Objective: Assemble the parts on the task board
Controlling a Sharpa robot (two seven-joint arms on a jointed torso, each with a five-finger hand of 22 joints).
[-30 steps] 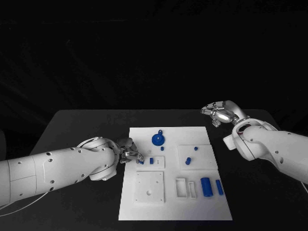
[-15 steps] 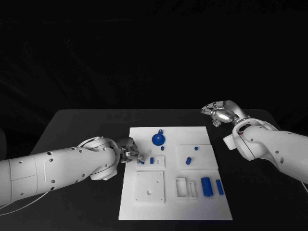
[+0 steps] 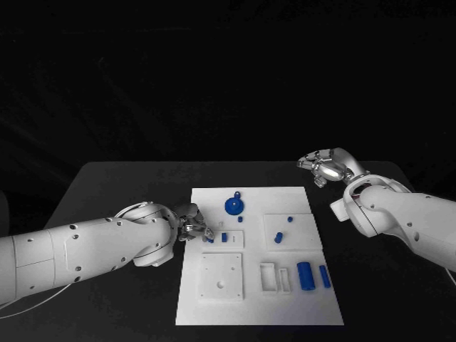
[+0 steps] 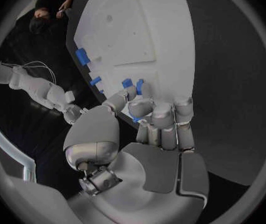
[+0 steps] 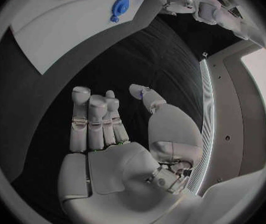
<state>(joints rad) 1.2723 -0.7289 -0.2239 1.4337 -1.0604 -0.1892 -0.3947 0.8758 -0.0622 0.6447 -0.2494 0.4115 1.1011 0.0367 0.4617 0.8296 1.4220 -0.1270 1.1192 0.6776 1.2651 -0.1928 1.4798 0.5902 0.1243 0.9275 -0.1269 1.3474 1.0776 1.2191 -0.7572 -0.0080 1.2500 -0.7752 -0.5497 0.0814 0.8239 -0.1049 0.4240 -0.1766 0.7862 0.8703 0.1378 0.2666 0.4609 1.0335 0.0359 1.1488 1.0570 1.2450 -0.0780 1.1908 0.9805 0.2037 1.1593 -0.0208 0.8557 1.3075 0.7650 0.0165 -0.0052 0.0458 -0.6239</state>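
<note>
Task board: left hand working a small blue part at the left edge

Task board lies mid-table. Left hand sits at its left edge, fingers curled in around a small blue part, thumb and fingertips closing on it; likely a pinch so the piece can be seated in the raised block there, though actual contact is hard to confirm. Right hand hangs over bare table beyond the board's far right corner, fingers loosely extended, holding nothing, parked clear of the work. Blue round part stands near the board's far end. Versus 1 s ago: no visible change, both hands unmoved.
</note>
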